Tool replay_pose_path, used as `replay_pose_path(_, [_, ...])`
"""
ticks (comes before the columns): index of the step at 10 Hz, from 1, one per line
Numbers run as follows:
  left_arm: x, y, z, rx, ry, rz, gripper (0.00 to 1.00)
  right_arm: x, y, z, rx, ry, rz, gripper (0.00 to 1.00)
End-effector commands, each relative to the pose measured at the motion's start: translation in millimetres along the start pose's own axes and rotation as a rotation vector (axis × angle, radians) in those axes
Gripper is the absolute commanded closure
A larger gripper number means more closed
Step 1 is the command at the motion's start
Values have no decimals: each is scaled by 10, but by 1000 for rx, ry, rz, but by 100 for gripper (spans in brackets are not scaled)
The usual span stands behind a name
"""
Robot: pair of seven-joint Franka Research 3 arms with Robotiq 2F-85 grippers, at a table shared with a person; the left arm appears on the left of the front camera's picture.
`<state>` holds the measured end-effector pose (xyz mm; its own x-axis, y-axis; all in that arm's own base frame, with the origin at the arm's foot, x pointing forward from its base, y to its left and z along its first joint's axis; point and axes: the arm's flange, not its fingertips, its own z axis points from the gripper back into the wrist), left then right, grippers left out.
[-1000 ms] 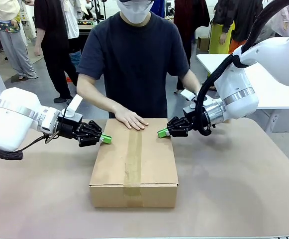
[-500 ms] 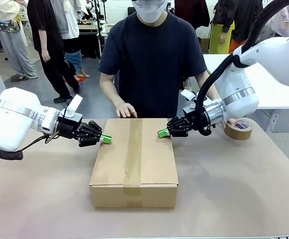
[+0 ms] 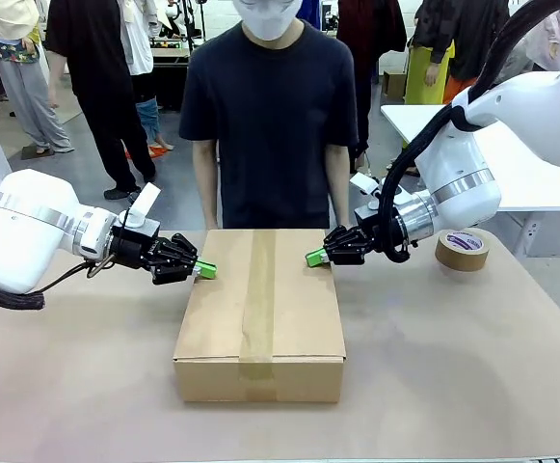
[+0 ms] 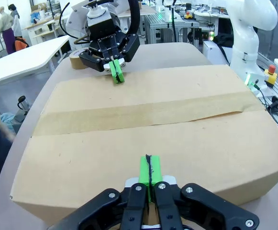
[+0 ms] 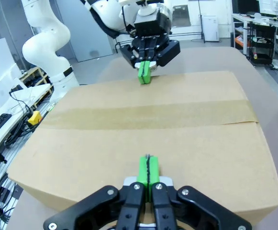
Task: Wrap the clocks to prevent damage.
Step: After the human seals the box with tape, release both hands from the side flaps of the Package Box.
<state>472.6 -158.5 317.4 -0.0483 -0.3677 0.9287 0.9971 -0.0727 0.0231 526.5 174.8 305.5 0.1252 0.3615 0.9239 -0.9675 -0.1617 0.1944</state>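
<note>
Box: a closed cardboard box (image 3: 260, 313) lies flat on the brown worktop (image 3: 453, 367), between the two arms, its long side running from the near edge away toward the person.
Tape strip: a band of brown tape (image 3: 257, 299) runs down the middle of the lid and folds over the near face.
Clocks: cannot tell; the box is shut.
Left fingers: the left gripper (image 3: 205, 271) has its green pads pressed together, holding nothing. The tips sit at the left top edge of the box, toward its far end; in the left wrist view the pads (image 4: 149, 168) lie on or just over the lid (image 4: 148, 120) at that edge, and contact cannot be judged.
Right fingers: the right gripper (image 3: 315, 258) is likewise pressed together and empty. Its tips meet the right top edge, near the far corner; in the right wrist view the pads (image 5: 148, 168) lie over the lid (image 5: 148, 115) just inside the edge.
Facing: the two grippers point at each other across the box, the tape strip between them.
Tape roll: a roll of brown tape (image 3: 463, 250) lies flat on the worktop beyond the right arm, well apart from the box.
Person: stands at the far side in a dark T-shirt (image 3: 270, 116), arms down at the sides, just behind the box.
</note>
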Motion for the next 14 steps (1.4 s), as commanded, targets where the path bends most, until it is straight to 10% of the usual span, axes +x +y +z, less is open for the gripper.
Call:
replay_pose_path(1, [369,-28,318,-17,105,-20,100,307,179,181,47,146,-44,99])
replay_pose_path(5, [1274,-32,1062,-125,244,49,100,1224,910,747,-50,515,-248,99])
replay_pose_path(9, [1775,-165,1508,-85,466,134,100,1973,1747,1283,-368,499,-219,99])
replay_pose_path(14, [1842,-193,1592,-52,492,128,100,2195,1913,1456,-378,475,-194,99])
